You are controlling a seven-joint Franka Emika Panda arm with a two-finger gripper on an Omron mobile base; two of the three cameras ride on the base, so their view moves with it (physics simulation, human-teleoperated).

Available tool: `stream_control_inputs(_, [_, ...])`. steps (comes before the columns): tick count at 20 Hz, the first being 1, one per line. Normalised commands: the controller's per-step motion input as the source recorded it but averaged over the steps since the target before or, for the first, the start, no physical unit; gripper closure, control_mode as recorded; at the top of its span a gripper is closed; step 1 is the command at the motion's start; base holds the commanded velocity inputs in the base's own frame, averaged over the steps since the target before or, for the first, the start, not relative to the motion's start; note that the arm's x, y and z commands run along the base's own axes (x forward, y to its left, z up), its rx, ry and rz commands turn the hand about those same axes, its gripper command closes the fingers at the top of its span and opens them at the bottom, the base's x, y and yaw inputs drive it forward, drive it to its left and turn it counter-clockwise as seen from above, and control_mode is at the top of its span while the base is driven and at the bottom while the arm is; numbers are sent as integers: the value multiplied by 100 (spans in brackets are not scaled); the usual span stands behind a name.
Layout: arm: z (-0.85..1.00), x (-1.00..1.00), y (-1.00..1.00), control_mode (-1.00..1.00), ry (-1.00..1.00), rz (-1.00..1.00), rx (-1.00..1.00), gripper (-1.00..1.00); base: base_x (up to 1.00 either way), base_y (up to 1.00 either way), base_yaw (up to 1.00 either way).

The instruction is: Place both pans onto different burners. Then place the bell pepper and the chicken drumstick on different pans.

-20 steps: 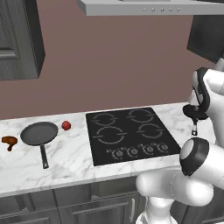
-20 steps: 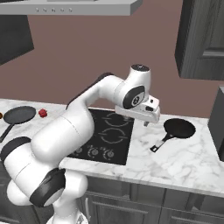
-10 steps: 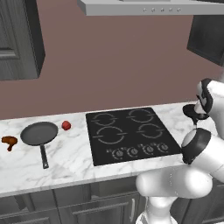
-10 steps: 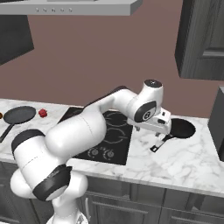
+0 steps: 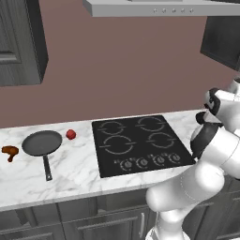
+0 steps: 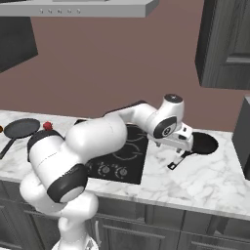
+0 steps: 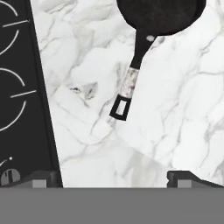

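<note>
Smaller black pan [image 7: 162,15] lies empty on the marble counter [image 7: 87,78] at 12 o'clock in the hand view, handle toward 6. Pincer [image 7: 109,177] hovers above it, tips spread, gripping nothing. Left base view adds grey pan [image 5: 42,143], empty; bell pepper [image 5: 71,134] at its 2 o'clock, chicken drumstick [image 5: 9,151] at 9; cooktop [image 5: 140,144] bare.

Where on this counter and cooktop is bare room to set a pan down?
All four burners are bare. Marble between cooktop and small pan is bare. Crowded: far left, where wide pan, bell pepper and drumstick cluster.

No text, label, brand or number can be read on anything in these views.
</note>
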Motion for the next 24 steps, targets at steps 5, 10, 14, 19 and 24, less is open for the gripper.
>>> stream_control_inputs(5, [-27, 44, -9, -100, 0, -1, 0, -100, 0, 0, 0])
stream_control_inputs(10, [-18, 22, -27, -100, 0, -1, 0, -100, 0, 0, 0])
stream_control_inputs(14, [-13, 13, -31, -100, 1, -1, 0, -100, 0, 0, 0])
stream_control_inputs(19, [-11, 11, -18, -100, 2, 0, 0, -100, 0, 0, 0])
stream_control_inputs(24, [-17, 7, -1, -100, 3, 0, 0, -100, 0, 0, 0])
